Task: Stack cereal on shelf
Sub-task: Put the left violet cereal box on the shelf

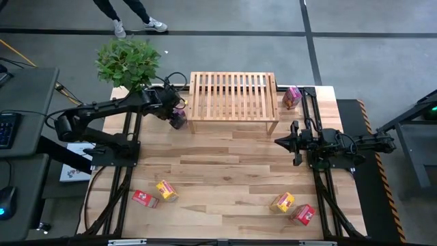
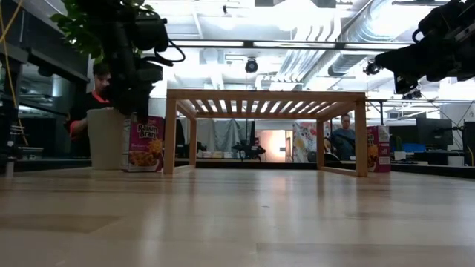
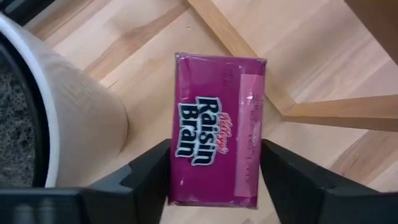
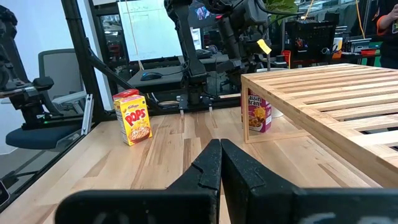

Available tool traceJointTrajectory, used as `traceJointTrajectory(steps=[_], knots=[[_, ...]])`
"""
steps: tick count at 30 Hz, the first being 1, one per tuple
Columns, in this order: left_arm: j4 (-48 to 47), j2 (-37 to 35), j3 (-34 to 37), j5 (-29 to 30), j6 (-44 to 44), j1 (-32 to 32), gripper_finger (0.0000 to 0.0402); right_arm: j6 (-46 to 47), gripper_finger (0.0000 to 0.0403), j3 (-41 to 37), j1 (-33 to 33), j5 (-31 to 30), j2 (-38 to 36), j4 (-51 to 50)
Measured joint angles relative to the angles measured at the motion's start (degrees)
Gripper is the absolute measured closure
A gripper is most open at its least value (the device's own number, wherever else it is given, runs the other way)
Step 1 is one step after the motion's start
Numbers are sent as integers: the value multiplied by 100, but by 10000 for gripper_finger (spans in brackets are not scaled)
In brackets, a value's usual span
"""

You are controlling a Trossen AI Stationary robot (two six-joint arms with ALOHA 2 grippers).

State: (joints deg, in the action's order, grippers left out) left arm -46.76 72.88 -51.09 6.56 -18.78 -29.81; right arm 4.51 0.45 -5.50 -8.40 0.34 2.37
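beside the shelf's (image 1: pixel 233 101) left legs, near the table's far-left corner, the left gripper (image 1: pixel 176 116) is closing on a pink cereal box (image 3: pixel 216 129) standing upright on the table; shelf top lies up and rightward. right gripper (image 1: pixel 295 142) waits, fingers together.

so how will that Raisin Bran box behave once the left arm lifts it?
Raisin Bran box: thin cardboard, probably light and may dent under squeeze. Left end effector fingers flank its flat sides, so slip seems unlikely. It stands tall and narrow, so could tip when set down.

Magenta Raisin Bran box (image 3: pixel 216 127) with white lettering; pale slatted-wood shelf (image 1: pixel 233 101); yellow-and-red Pops box (image 4: pixel 132 116).
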Motion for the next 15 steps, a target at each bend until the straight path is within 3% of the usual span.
traceJointTrajectory(steps=[8, 15], knots=[[-232, -141, 0, -177, -422, 391, 290, -2, 402, 2, 0, -2, 0, 1], [-1560, -631, -740, -288, -704, 672, 299, 0, 402, 1, 0, -2, 0, 0]])
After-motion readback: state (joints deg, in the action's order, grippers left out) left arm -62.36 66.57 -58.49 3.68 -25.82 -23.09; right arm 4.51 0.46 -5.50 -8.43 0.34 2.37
